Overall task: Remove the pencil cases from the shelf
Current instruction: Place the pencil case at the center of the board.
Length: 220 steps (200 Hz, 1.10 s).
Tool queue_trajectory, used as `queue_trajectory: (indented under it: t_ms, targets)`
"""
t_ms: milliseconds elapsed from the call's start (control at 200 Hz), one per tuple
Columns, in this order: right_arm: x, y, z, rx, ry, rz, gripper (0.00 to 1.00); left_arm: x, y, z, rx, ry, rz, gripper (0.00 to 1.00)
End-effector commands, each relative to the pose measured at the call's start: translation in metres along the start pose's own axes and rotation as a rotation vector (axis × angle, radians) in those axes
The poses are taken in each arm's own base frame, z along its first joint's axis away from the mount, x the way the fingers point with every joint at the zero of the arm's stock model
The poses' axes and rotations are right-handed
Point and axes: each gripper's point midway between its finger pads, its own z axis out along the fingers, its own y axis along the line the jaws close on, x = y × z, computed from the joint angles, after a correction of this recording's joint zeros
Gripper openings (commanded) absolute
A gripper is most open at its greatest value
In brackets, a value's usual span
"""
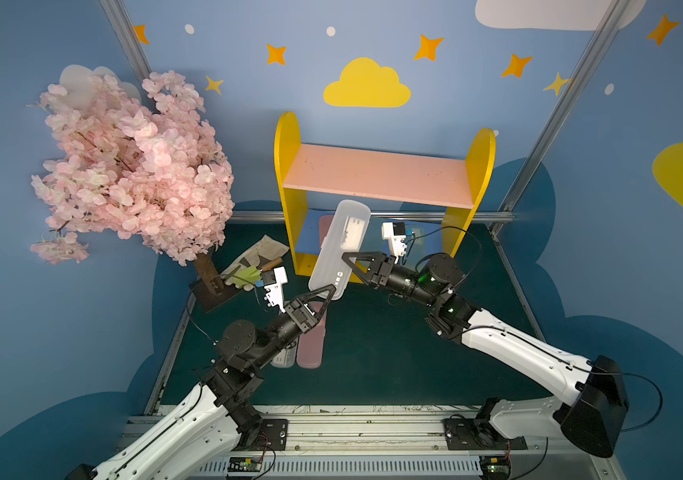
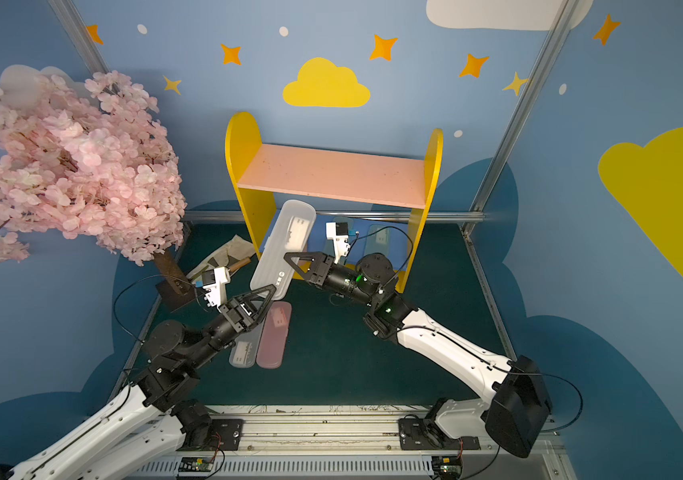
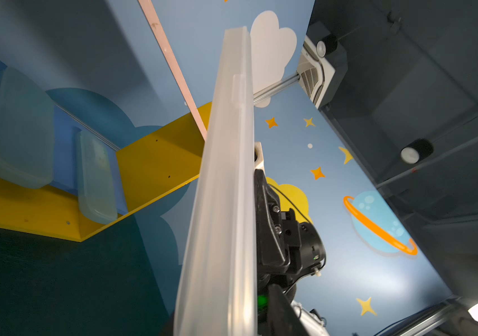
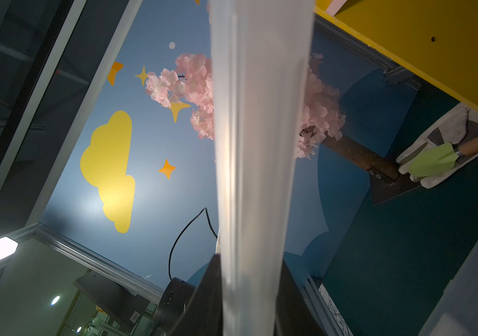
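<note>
Top views: right pincer [image 1: 347, 257] seemingly clamps white case [image 1: 341, 239].

Shelf [image 1: 373, 174], glove [image 1: 267, 249], pink case [image 2: 275, 340] and frosted case [image 2: 244, 353] on green table [image 1: 373, 353]

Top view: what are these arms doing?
The right gripper is shut on a frosted white translucent plastic pencil case, tilted in front of the yellow-sided wooden shelf; the left gripper sits at its lower end. A pink case and a white case lie on the green mat; three cases are on the blue board.
</note>
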Motion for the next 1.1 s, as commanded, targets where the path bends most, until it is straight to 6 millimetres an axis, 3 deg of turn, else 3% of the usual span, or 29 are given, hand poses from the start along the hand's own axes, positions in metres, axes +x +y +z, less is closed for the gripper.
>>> queue_trajectory:
  t_ms: [0,155,265,446,656,846,1096]
  targets:
    - [-0.002,-0.002,-0.003,-0.004,-0.017,-0.043,0.17,-0.011,-0.007,-0.01,-0.062,-0.028,0.045,0.78]
    - [0.004,-0.032,-0.018,0.098,-0.027,-0.065,0.17,-0.02,0.016,-0.036,-0.25,-0.068,0.105,0.93]
    - [0.021,-0.066,-0.033,0.243,0.035,-0.086,0.17,-0.025,0.036,-0.057,-0.363,-0.104,0.168,0.99]
    - [0.057,-0.118,-0.061,0.423,0.164,-0.11,0.17,-0.026,0.05,-0.077,-0.451,-0.086,0.338,1.0]
    - [0.094,-0.171,-0.084,0.522,0.245,-0.032,0.17,-0.031,0.063,-0.097,-0.558,-0.091,0.379,1.0]
    - [0.121,-0.197,-0.078,0.513,0.36,-0.015,0.16,-0.026,0.075,-0.099,-0.557,-0.101,0.346,1.0]
    - [0.137,-0.233,-0.066,0.555,0.375,0.099,0.16,-0.02,0.082,-0.097,-0.559,-0.09,0.317,1.0]
